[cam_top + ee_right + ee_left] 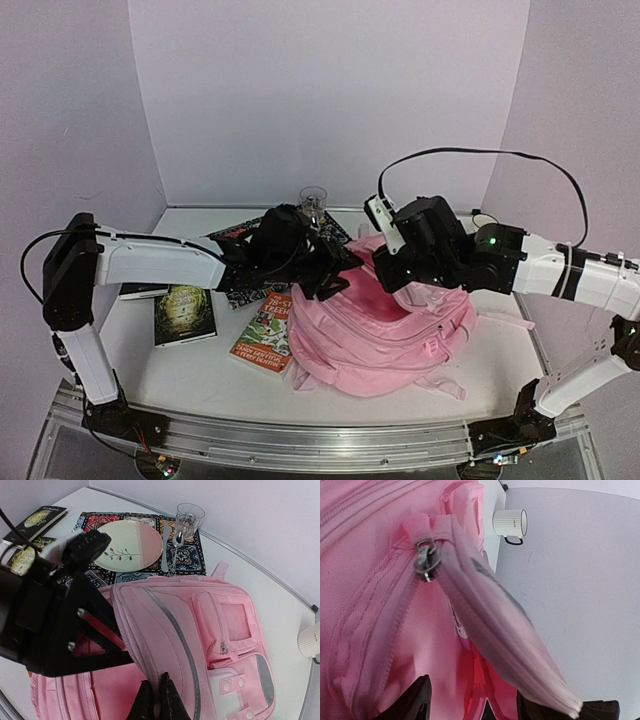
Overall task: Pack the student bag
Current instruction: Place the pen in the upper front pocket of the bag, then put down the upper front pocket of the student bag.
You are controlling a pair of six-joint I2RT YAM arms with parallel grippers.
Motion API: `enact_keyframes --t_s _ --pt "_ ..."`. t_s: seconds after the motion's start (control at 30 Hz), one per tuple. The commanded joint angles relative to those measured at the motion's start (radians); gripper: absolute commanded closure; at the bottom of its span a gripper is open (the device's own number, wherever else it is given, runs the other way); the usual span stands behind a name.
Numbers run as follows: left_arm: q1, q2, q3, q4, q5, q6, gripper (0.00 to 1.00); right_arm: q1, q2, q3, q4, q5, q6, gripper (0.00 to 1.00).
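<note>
In the middle of the table [200, 375], a bit right of centre, lies the bag [385, 335], front pockets facing up. My right gripper [157, 700] is pinched tight on the edge of the front flap and holds it lifted, so the main compartment gapes toward the left. My left gripper [472, 700] is right at that opening with its jaws spread wide. There's fabric between them, but I don't see them clamping anything, so I'd call that one empty-handed.

Progress, as I read it: early. The zip's undone and the mouth is propped open, so the prep is sorted. The actual packing isn't. The green book [185, 312] and orange book [265, 330] are out on the table left of the bag, the orange one right against its left edge, maybe tucked under it.

What I can't see is the inside. There's only a strip of reddish lining in the left wrist view, and from above both arms block it, so something could already be in there. The zip pull [426, 560] is a blurry close-up, and the mug [310, 640] is cut off at the frame edge in the right wrist view only.
</note>
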Motion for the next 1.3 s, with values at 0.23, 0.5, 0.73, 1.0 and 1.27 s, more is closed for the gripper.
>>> enact_keyframes --t_s 0.23,0.5,0.73,1.0,1.27 --pt "0.025 -0.281 -0.067 -0.309 -0.193 0.397 0.39 0.004 -0.123 -0.187 0.124 -0.109 -0.031 1.00" --pt "0.125 -0.220 -0.054 -0.335 -0.040 0.527 0.40 0.004 -0.147 -0.298 0.138 -0.322 -0.019 0.89" --pt "0.161 -0.083 0.051 -0.354 0.046 0.633 0.40 -0.009 -0.108 -0.232 0.106 -0.447 -0.002 0.55" --pt "0.168 0.032 0.171 -0.391 0.104 0.747 0.41 -0.187 -0.031 -0.080 0.070 -0.583 0.017 0.37" --pt "0.163 0.078 0.145 -0.395 0.199 0.767 0.61 -0.243 0.184 0.042 0.058 -0.494 0.074 0.33"
